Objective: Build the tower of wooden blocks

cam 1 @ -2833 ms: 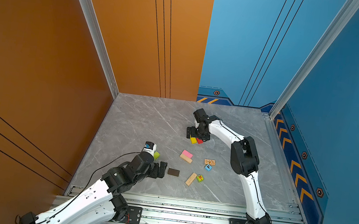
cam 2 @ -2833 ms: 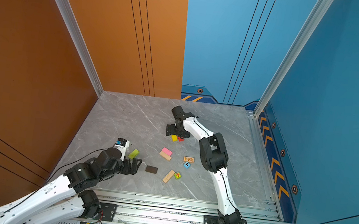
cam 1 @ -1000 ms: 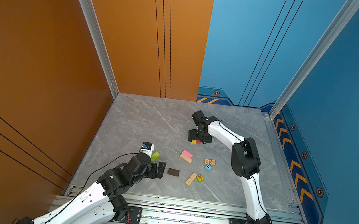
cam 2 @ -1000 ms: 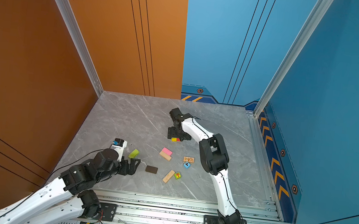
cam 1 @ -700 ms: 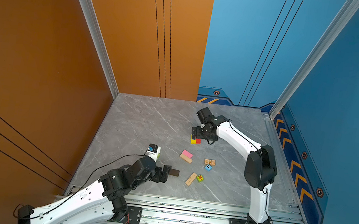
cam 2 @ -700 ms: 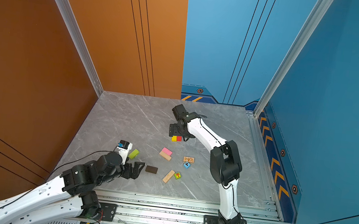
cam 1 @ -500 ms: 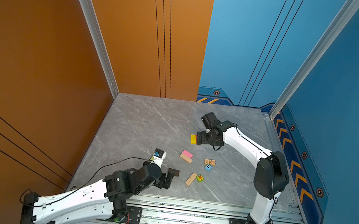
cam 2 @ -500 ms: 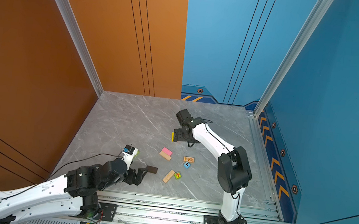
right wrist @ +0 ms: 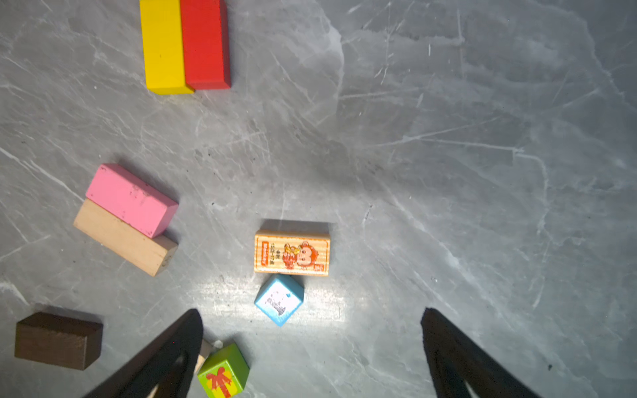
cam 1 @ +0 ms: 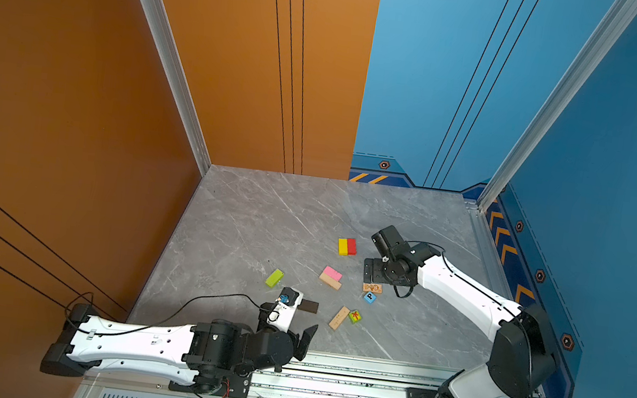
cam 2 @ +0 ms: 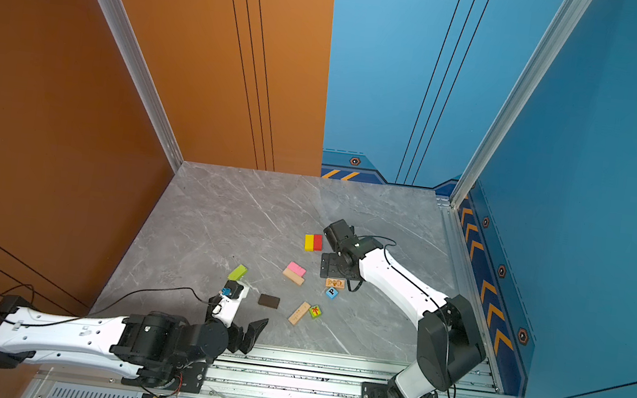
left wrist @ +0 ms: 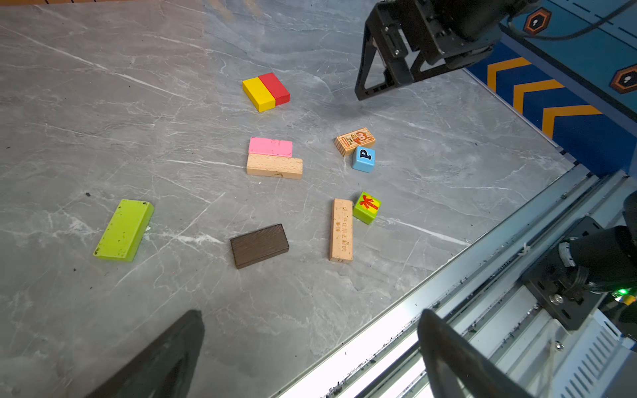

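The blocks lie loose on the grey table. A yellow and a red block [cam 1: 346, 246] touch side by side at the back. A pink block [cam 1: 332, 272] lies against a tan one [left wrist: 274, 166]. Nearer the front lie a monkey-printed block [right wrist: 292, 253], the blue "P" cube [cam 1: 369, 297], a green cube [cam 1: 355, 316], a long tan block [cam 1: 338, 317], a dark brown block [cam 2: 269, 300] and a lime block [cam 1: 274, 277]. My right gripper [right wrist: 312, 311] hangs open and empty, just right of the yellow-red pair. Over the table's front edge my left gripper [left wrist: 310, 313] is open and empty.
A metal rail [cam 1: 349, 371] runs along the table's front edge and carries both arm bases. An orange wall [cam 1: 104, 182] closes the left side and a blue wall [cam 1: 592, 242] the right. A black cable [cam 1: 179, 307] trails from the left arm.
The right gripper has left the yellow-red pair and drawn back to the right and nearer. The left arm has pulled back from the lime and brown blocks to the front edge.
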